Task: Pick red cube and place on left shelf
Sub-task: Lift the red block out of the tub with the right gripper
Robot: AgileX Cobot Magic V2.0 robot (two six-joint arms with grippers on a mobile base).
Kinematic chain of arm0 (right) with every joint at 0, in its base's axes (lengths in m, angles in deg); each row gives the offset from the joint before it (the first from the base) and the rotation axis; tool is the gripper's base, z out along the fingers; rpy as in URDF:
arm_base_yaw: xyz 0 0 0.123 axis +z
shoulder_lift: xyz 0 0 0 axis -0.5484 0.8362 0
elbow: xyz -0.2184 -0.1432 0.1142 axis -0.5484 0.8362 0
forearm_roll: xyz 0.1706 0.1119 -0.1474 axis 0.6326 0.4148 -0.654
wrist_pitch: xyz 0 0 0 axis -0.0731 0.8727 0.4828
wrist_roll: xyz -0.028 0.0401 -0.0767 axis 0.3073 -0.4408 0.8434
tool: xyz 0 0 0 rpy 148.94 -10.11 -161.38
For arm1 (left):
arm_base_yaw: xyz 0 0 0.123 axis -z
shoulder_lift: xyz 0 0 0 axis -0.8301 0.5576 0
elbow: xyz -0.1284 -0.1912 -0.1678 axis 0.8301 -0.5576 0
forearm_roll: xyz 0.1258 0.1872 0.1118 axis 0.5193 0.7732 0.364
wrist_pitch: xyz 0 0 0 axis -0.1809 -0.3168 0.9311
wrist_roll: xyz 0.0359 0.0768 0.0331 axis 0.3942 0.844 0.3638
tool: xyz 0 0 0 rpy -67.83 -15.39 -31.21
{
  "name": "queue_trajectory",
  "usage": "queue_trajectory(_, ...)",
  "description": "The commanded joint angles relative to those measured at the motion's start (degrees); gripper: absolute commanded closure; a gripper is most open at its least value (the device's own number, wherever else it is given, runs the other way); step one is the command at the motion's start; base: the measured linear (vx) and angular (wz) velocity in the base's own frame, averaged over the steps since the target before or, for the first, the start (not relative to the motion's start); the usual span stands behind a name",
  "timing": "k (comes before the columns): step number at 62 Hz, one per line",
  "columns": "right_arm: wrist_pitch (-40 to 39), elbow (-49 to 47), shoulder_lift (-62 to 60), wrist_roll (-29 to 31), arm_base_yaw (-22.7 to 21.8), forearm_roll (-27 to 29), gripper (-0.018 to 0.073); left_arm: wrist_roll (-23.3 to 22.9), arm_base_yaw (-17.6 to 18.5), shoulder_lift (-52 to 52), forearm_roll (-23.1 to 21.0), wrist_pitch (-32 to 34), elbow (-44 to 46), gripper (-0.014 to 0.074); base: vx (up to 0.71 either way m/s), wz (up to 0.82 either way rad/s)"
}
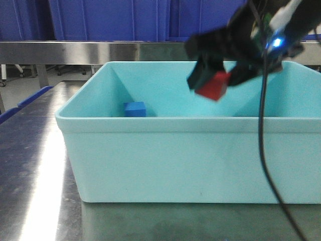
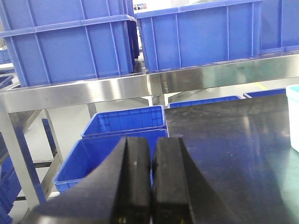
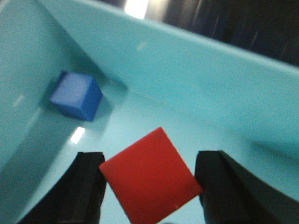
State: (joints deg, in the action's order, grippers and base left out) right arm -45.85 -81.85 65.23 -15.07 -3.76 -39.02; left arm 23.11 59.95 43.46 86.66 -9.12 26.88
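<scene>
Right claw (image 3: 149, 189) was clamped on the red cube (image 3: 149, 179). Its black fingers (image 3: 86, 186) pressed on two opposite corners, so the cube sat turned like a diamond between them. In the front view the right claw (image 1: 219, 76) held the red cube (image 1: 213, 86) in the air over the right half of the teal bin (image 1: 165, 160), around rim height. The picture was blurred there, so I couldn't tell the clearance above the rim. In the wrist view there was only bare bin floor below the cube.

A blue cube (image 3: 77, 95) lay on the floor of the teal bin (image 3: 196, 60), tucked into a corner and well apart from the red one. The front view put the blue cube (image 1: 135, 109) by the back wall on the left. A black cable (image 1: 262, 150) hung from the right arm down across the bin's front wall.

Left claw (image 2: 152, 186) was shut tight, fingers pressed together with nothing between them, above the edge of the dark table (image 2: 224, 154). A corner of the teal bin (image 2: 294, 116) just showed at the right edge of that view.

Past the table edge, the steel front rail of the left shelf (image 2: 140, 86) ran straight across. Blue crates (image 2: 70, 51) stood side by side on it with a narrow gap between them. Under the rail was open room, with lower crates (image 2: 124, 123) sitting down there. In the front view the left shelf (image 1: 75, 50) rail ran behind the bin's back rim, with blue crates (image 1: 100, 20) on top. The table (image 1: 35, 175) had open steel left of the bin.
</scene>
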Motion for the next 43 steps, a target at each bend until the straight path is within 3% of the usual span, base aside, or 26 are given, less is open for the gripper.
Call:
queue_trajectory(1, -5.7, -1.6, -6.0, 0.2, -0.3, -2.2, 0.0501, 0.0, 0.1, 0.5, -0.6, 4.6, -1.3, 0.0491, 0.00, 0.00)
queue_trajectory(10, -5.8, -1.4, -11.4, 0.2, -1.0, -4.8, 0.0501, 0.0, 0.1, 0.5, -0.6, 4.6, -1.3, 0.0491, 0.00, 0.00)
queue_trajectory(21, -6.5, 1.0, -17.5, 0.2, -4.9, -4.8, 0.0501, 0.0, 0.1, 0.5, -0.6, 4.6, -1.3, 0.0491, 0.00, 0.00)
queue_trajectory(32, -7.4, 7.3, -23.9, 0.2, -8.9, -4.8, 0.0501, 0.0, 0.1, 0.5, -0.6, 4.6, -1.3, 0.0491, 0.00, 0.00)
queue_trajectory(43, -9.2, 14.8, -30.8, 0.2, -9.0, -4.8, 0.0501, 0.0, 0.1, 0.5, -0.6, 4.6, -1.3, 0.0491, -0.02, -0.10)
